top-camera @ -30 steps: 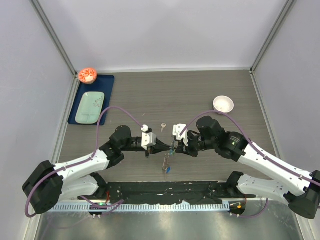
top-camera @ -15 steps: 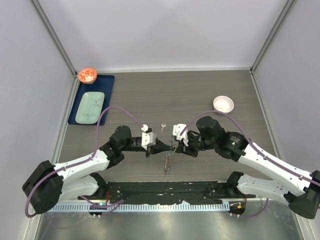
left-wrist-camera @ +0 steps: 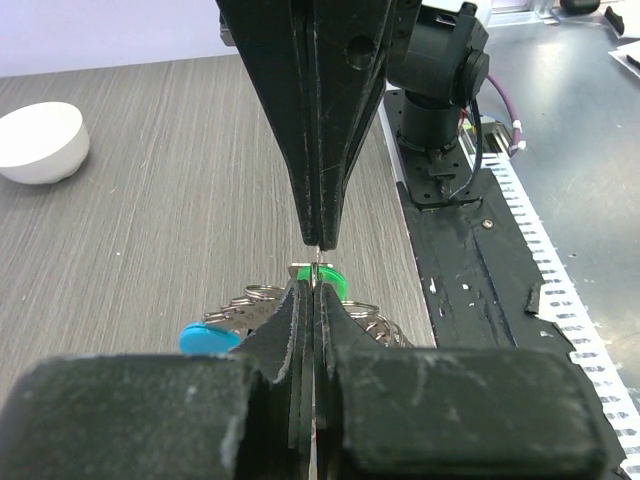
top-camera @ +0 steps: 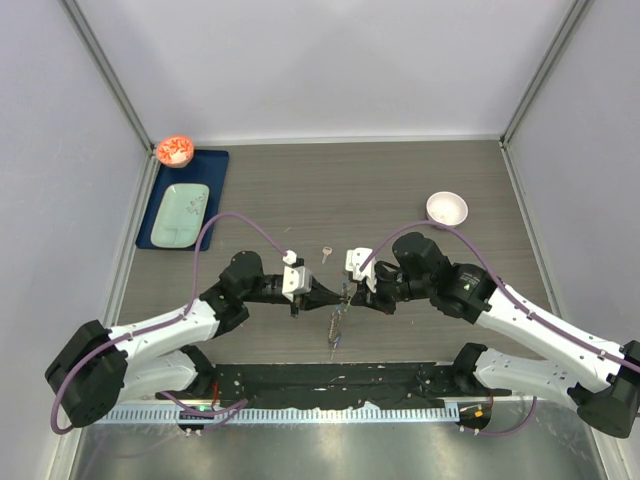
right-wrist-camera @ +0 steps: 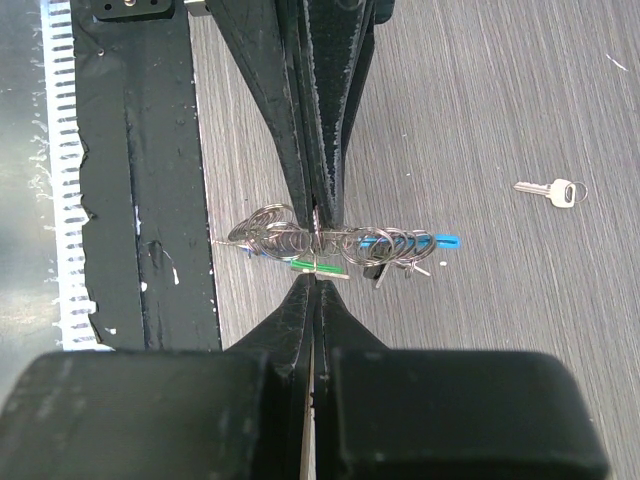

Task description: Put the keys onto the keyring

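Note:
My left gripper point(top-camera: 336, 293) and right gripper point(top-camera: 347, 293) meet tip to tip above the table's near middle, both shut. Each pinches a thin wire ring of the keyring point(right-wrist-camera: 398, 243), whose chain point(top-camera: 334, 326) hangs below them. In the left wrist view my left gripper point(left-wrist-camera: 316, 284) points at the right fingers point(left-wrist-camera: 340, 130). In the right wrist view my right gripper point(right-wrist-camera: 318, 280) faces the left fingers point(right-wrist-camera: 335, 100). The green-headed key point(right-wrist-camera: 312, 265) point(left-wrist-camera: 330, 277) lies across the pinched ring at the tips; I cannot tell whether it is threaded. The blue-headed key point(left-wrist-camera: 208, 338) sticks out sideways. The silver key point(top-camera: 326, 254) point(right-wrist-camera: 548, 189) lies flat on the table.
A white bowl point(top-camera: 447, 208) point(left-wrist-camera: 38, 140) stands at the right. A blue mat point(top-camera: 215, 165) with a pale green tray point(top-camera: 179, 212) and an orange-filled bowl point(top-camera: 175, 150) sits far left. The black base plate point(top-camera: 340, 385) runs along the near edge.
The hanging chain has swung slightly. Both grippers stay shut in the same place.

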